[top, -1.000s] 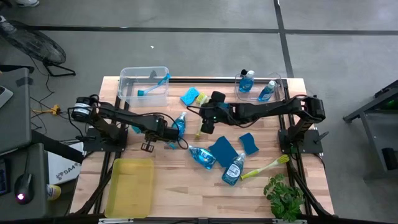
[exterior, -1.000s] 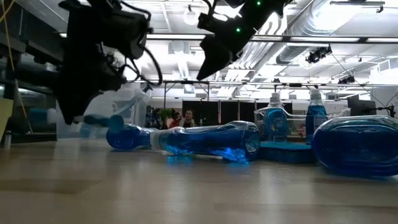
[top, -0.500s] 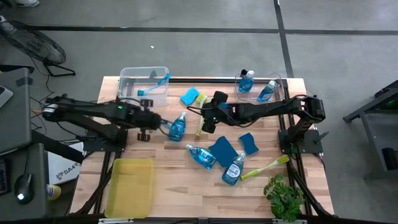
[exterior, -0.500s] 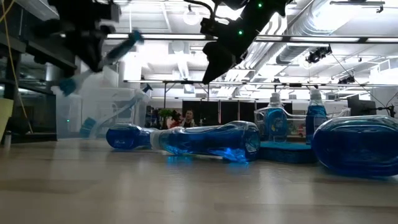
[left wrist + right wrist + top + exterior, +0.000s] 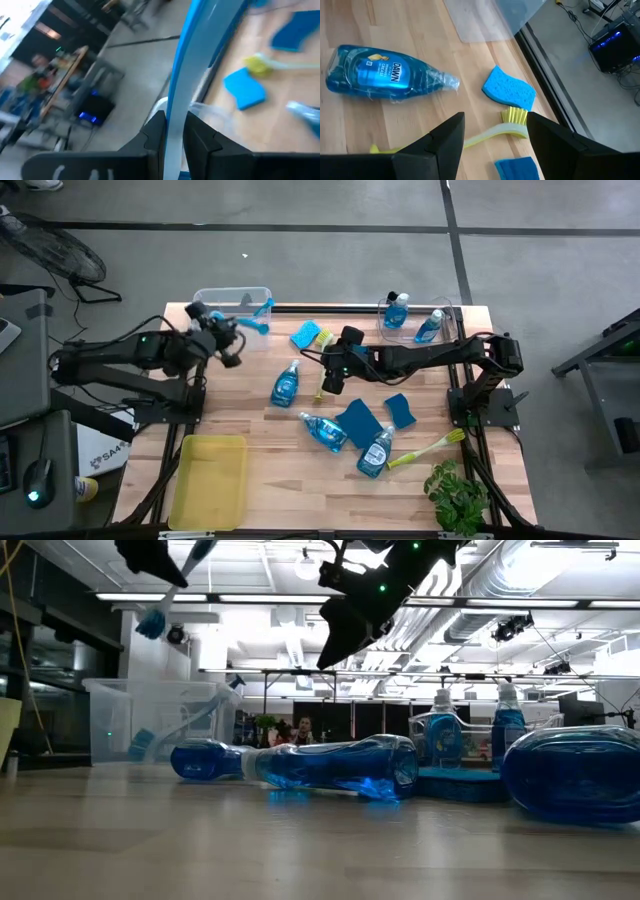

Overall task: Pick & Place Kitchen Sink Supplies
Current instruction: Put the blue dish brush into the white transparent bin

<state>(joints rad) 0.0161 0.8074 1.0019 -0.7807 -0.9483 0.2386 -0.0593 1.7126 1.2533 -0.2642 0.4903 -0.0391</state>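
Note:
My left gripper (image 5: 232, 337) is shut on a blue-handled dish brush (image 5: 152, 622), held high over the clear bin (image 5: 232, 298) at the table's far left. A second blue brush (image 5: 212, 708) leans inside that bin. My right gripper (image 5: 333, 377) hovers open above a yellow-green-handled brush (image 5: 506, 126) lying flat mid-table, its fingers on either side and not touching. Beside that brush lie a blue sponge (image 5: 509, 92) and a soap bottle (image 5: 380, 75). More bottles (image 5: 325, 432), sponges (image 5: 358, 420) and another yellow-green brush (image 5: 425, 448) lie toward the near right. My left gripper pinches the brush's blue handle (image 5: 174, 107) between its two fingers (image 5: 155, 132). The handle runs out ahead of the fingers. The brush is lifted clear and tilted, with its bristle head (image 5: 152, 622) lower than the handle, above the bin.
A second clear bin (image 5: 418, 320) at the far right holds two upright soap bottles. A yellow tray (image 5: 210, 480) sits at the near left, a small plant (image 5: 455, 495) at the near right corner. A metal frame rail runs along the far edge.
My left gripper has risen and moved from mid-table, beside the soap bottle, toward the far left, carrying the blue brush up to above the clear bin. The brush is lifted clear and has tipped. My right gripper has kept still.

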